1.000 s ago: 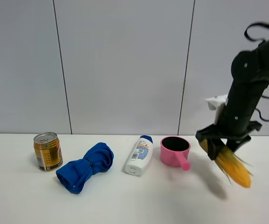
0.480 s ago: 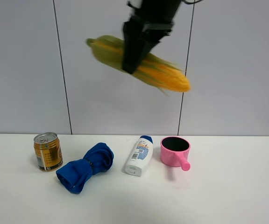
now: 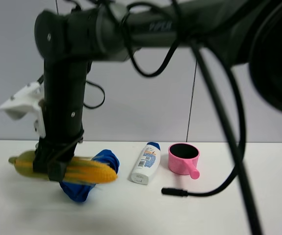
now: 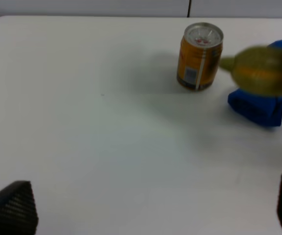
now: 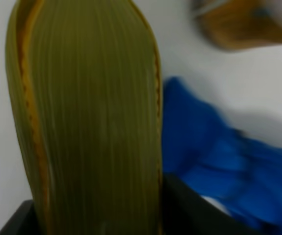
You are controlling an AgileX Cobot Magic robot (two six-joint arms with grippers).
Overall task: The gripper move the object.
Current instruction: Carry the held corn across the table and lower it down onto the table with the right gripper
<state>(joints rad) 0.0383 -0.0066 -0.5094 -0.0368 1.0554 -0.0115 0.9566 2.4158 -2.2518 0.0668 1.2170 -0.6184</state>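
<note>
The ear of corn, yellow kernels with a green husk end, lies level just above the table at the left, in front of the blue cloth. My right gripper has reached across the middle and is shut on the corn near its husk end. The right wrist view is filled by the corn's husk between the black fingers. In the left wrist view the corn shows blurred beside the can. My left gripper is open and empty over bare table.
A gold can stands left of the blue cloth; the arm hides it in the high view. A white shampoo bottle and a pink cup sit at mid table. A black cable hangs onto the white table.
My right gripper has swung the corn from the right of the table, up high over the middle, and down to the left in front of the blue cloth.
</note>
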